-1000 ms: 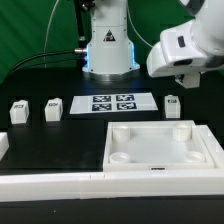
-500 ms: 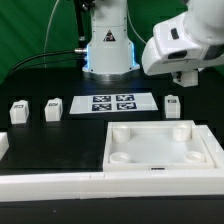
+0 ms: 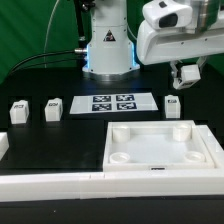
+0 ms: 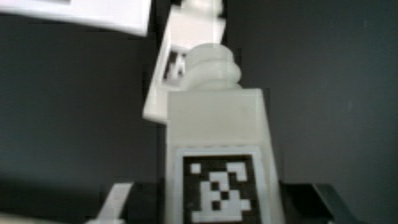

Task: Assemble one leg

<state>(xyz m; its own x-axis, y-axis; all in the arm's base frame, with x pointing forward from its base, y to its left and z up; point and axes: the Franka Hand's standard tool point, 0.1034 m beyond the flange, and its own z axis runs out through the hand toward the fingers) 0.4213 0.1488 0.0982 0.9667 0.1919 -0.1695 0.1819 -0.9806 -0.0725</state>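
Observation:
My gripper (image 3: 187, 74) hangs in the air at the exterior view's upper right, above and just behind a leg (image 3: 172, 105) that stands on the black table. In the wrist view the gripper (image 4: 217, 197) is shut on another leg (image 4: 214, 120), a white block with a marker tag on its face and a ribbed peg on its end. Fingers (image 4: 118, 200) flank it on both sides. The standing leg shows blurred beyond it (image 4: 183, 45). In the exterior view the held leg is in sight below the hand.
Two more legs (image 3: 18, 112) (image 3: 52, 109) stand at the exterior view's left. The marker board (image 3: 112, 103) lies mid-table. The large white tray (image 3: 160, 152) with corner sockets sits in front. The robot base (image 3: 108, 50) stands behind.
The arm has risen and swung toward the exterior view's left; the hand now sits higher above the standing leg. The legs on the table have not moved.

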